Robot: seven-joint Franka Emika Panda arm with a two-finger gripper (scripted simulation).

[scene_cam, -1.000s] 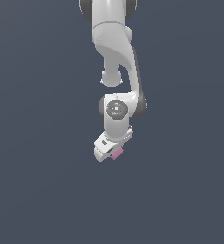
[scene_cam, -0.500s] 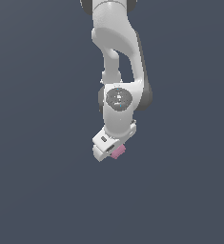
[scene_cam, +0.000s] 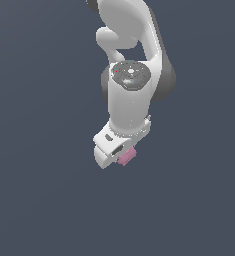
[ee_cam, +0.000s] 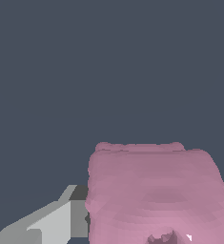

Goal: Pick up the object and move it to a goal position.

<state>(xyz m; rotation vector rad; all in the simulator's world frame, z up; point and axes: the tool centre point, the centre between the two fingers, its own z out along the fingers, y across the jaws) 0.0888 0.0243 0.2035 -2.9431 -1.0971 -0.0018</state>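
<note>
The object is a small pink blocky piece [scene_cam: 126, 156]. In the exterior view it pokes out from under my white gripper [scene_cam: 120, 156], which is shut on it and holds it in the air. In the wrist view the pink object [ee_cam: 154, 190] fills much of the picture, with a dark notch at its edge. A grey finger [ee_cam: 54, 223] shows beside it; the other finger is hidden behind the object. The white arm [scene_cam: 131, 95] hangs down from above and hides most of the fingers in the exterior view.
Only a plain dark blue-grey background [scene_cam: 39, 150] surrounds the arm in both views. No goal marker, table edge or other object shows.
The arm has come nearer the exterior camera and risen slightly, still holding the pink object. The grip looks unchanged.
</note>
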